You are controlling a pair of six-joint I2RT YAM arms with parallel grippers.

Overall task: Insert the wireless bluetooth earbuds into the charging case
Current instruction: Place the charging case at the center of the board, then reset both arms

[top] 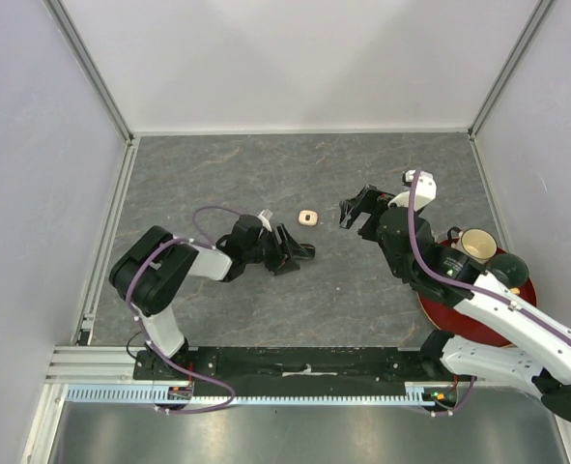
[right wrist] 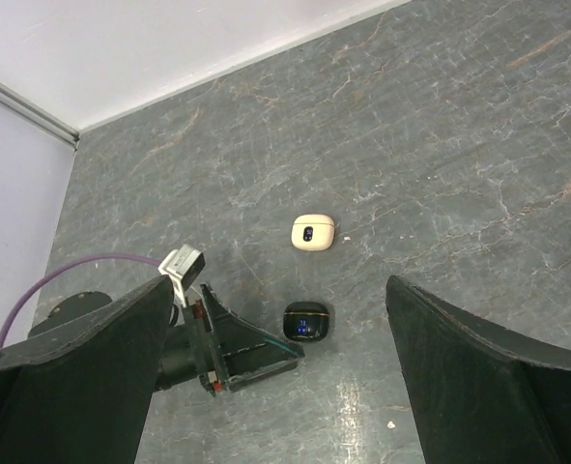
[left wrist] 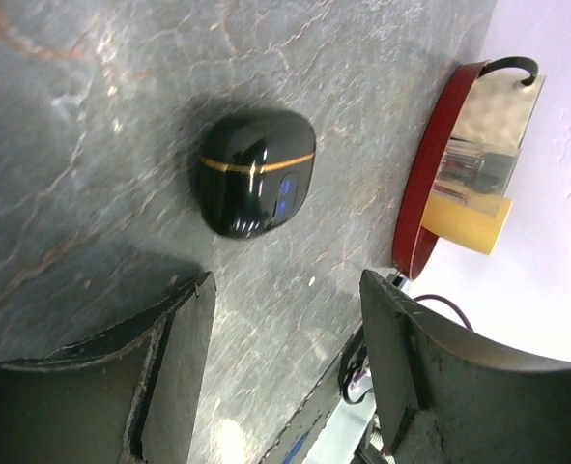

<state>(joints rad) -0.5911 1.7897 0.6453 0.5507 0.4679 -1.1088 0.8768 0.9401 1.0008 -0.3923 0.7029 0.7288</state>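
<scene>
Just beyond the spread fingers of the left gripper (left wrist: 285,282), at their 12 o'clock and not touching, lies the closed black charging case (left wrist: 256,172) on the grey table (top: 217,174). A closed cream charging case (right wrist: 314,233) sits near, at its 12 o'clock in the right wrist view. The right gripper (top: 348,215) hangs spread wide, pinching nothing; the earbuds cannot be made out.

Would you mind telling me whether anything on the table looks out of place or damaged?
Nothing stands out. The black case and the cream case both lie shut and look intact on the table, apart from each other; no spill shows.
</scene>
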